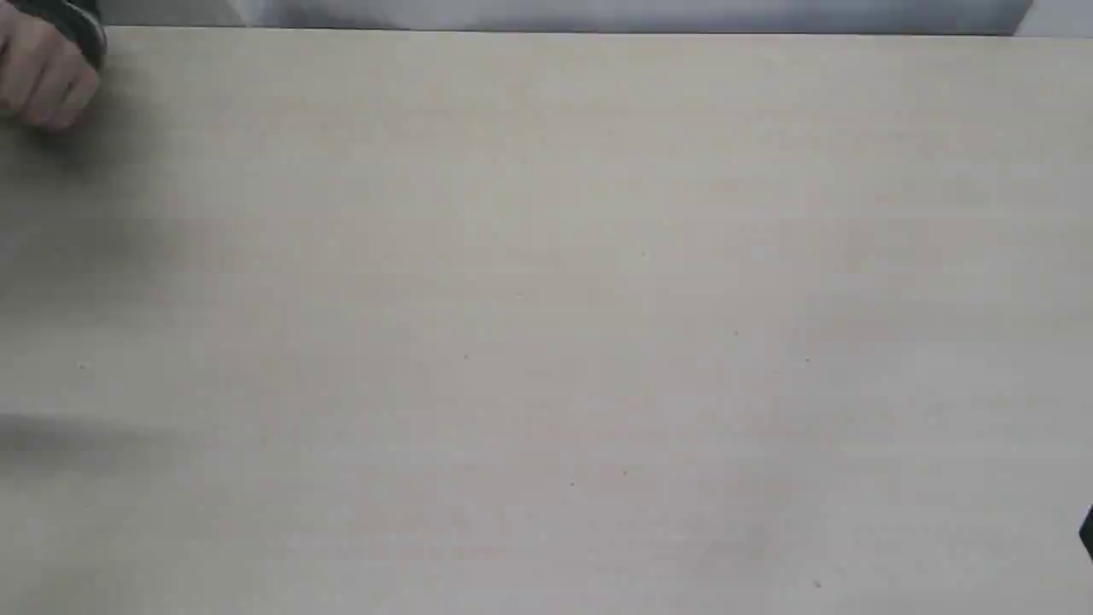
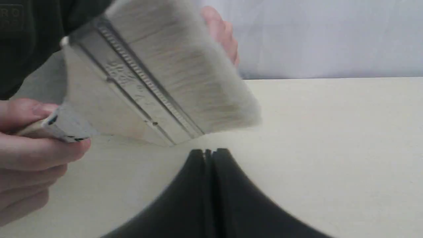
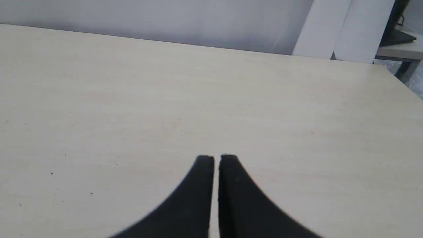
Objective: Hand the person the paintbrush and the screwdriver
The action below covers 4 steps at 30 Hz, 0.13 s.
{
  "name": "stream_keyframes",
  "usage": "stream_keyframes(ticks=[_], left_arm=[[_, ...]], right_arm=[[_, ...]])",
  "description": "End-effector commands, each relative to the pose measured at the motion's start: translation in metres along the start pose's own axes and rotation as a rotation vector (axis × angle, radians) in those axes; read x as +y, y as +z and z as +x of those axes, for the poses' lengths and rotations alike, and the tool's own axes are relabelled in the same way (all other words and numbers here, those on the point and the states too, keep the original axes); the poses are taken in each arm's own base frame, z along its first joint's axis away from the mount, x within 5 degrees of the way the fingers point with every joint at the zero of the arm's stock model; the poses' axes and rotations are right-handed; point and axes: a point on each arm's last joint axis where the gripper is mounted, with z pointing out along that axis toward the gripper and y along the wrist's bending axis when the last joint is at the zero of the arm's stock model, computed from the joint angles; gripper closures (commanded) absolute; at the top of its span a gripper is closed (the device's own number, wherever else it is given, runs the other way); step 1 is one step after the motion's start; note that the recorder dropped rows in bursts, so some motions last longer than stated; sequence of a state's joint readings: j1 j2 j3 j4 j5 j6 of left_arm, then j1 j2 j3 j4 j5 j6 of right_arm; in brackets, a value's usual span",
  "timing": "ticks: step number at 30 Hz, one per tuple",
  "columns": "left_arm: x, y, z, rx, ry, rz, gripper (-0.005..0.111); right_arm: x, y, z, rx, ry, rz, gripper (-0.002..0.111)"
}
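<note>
In the left wrist view the person's hand [image 2: 29, 155] holds the paintbrush [image 2: 155, 76] by its wooden handle, pale bristles and silver ferrule tilted just above my left gripper [image 2: 209, 151]. That gripper is shut with nothing in it, and the brush does not touch it. The person's hand [image 1: 47, 73] with a dark sleeve shows at the exterior view's far upper left. My right gripper [image 3: 216, 158] hangs shut and empty over bare tabletop. The screwdriver is out of view.
The pale wooden table [image 1: 546, 325] fills the exterior view, with its far edge along the top. A black sliver of the right arm [image 1: 1086, 531] pokes in at the right edge. White panels [image 3: 343, 29] stand past the table's far corner.
</note>
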<state>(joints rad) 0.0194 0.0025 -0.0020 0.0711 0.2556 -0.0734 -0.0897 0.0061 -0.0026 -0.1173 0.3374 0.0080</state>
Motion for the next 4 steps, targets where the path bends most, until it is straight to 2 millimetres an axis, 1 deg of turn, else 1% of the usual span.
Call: stream_keyframes(ticks=[1,4], left_arm=[[-0.0005,0.0000,0.0000,-0.006,-0.003,0.009,0.107],[-0.0005,0.0000,0.0000,-0.006,-0.003,0.009,0.107]], right_arm=[[0.0000,-0.0002,0.0007,-0.002,0.006,0.002,0.104],[0.0000,-0.0002,0.0007,-0.002,0.006,0.002,0.104]])
